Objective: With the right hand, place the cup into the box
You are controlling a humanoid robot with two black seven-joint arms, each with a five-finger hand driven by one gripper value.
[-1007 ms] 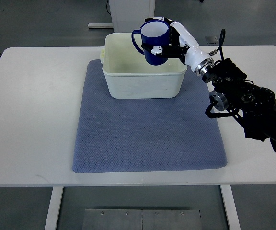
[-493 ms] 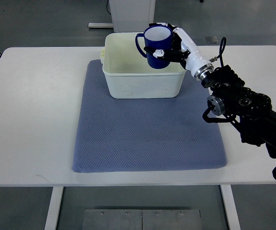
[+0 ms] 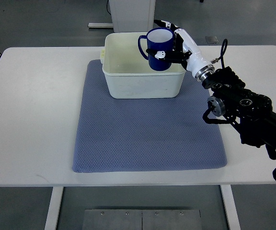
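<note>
The right hand (image 3: 172, 45) is gripping the blue cup (image 3: 158, 49) and drifting slightly right over the box (image 3: 128, 84), so lowering's probably next.

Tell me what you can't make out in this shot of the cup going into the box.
Top view only:
- Whether the blue cup touches the box floor: the single steep view gives no height.
- The right hand fingers behind the cup: the cup hides them.
- The box floor's right part: cup and hand cover it.
- The left arm: out of frame.
</note>
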